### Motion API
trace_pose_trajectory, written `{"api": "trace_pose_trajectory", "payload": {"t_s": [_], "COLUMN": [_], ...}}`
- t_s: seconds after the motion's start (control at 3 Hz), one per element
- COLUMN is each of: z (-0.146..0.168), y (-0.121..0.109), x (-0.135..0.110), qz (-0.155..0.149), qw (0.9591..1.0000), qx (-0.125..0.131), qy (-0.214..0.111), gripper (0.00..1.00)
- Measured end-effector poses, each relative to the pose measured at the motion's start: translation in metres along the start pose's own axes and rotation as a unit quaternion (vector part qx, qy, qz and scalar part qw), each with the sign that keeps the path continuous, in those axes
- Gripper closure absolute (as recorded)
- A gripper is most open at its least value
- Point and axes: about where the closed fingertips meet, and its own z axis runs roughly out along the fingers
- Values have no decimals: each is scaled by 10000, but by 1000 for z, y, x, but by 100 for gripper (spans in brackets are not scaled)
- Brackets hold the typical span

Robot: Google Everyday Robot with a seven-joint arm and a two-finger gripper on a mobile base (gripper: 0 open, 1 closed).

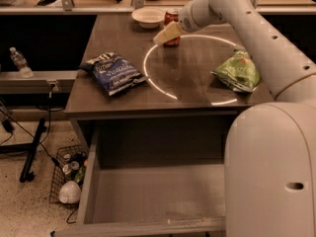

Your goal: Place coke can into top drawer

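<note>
The red coke can (171, 17) stands upright at the far middle of the table, next to the white bowl (148, 17). My gripper (166, 33) reaches in from the right on the white arm and sits right in front of the can, covering its middle. The can's top and base still show. The top drawer (148, 201) is pulled open below the table's front edge, and its grey bottom is bare. My own white body hides the drawer's right part.
A blue chip bag (114, 72) lies on the table's left side and a green chip bag (239, 70) on its right. A water bottle (19, 62) stands on a ledge at the left. A wire basket (69, 174) sits on the floor.
</note>
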Motion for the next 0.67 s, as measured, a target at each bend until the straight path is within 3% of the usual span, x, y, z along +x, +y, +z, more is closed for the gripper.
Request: {"api": "trace_pose_trajectory", "payload": {"t_s": [0.33, 0.67], "z": [18, 23], "y": [-19, -25], "x": [-1, 0], "qz": [176, 358], "qw": [9995, 9986], "qx": [201, 169], "qy": [-188, -352], "gripper": [18, 41]}}
